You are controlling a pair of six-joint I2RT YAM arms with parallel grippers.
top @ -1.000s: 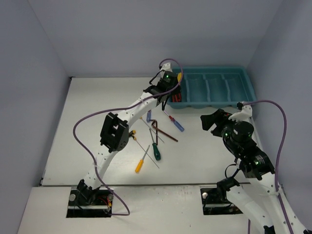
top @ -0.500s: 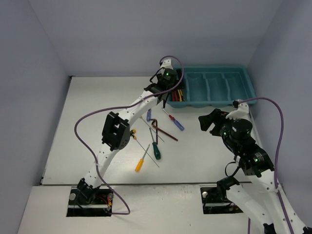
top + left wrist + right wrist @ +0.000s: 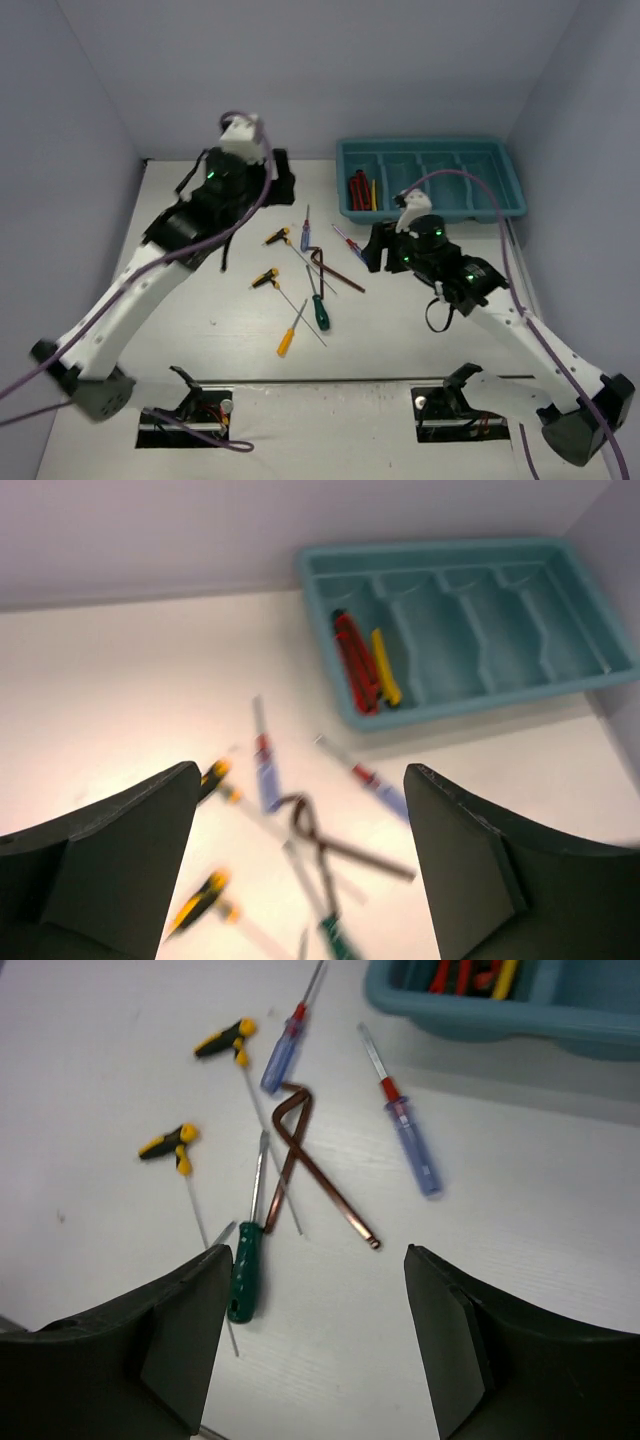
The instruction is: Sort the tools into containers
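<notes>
The teal tray of containers (image 3: pixel 430 145) stands at the back right. Its leftmost compartment holds red-handled pliers (image 3: pixel 352 660) and a yellow screwdriver (image 3: pixel 385 666). On the table lie two yellow-black T-handles (image 3: pixel 277 237) (image 3: pixel 265 277), two blue screwdrivers (image 3: pixel 305 233) (image 3: pixel 410 1145), two brown hex keys (image 3: pixel 310 1165), a green screwdriver (image 3: pixel 245 1270) and a yellow-handled screwdriver (image 3: pixel 289 338). My left gripper (image 3: pixel 275 175) hangs open and empty, high above the table left of the tray. My right gripper (image 3: pixel 315 1350) is open and empty over the table, just right of the green screwdriver.
White walls close in the table at the back and both sides. The right arm's purple cable (image 3: pixel 470 190) arcs over the tray's front. The tray's three right compartments (image 3: pixel 500 620) hold nothing that I can see.
The left gripper opened, left the yellow screwdriver in the tray's leftmost compartment, then rose and swung back left. The right arm reached left, toward the loose tools.
</notes>
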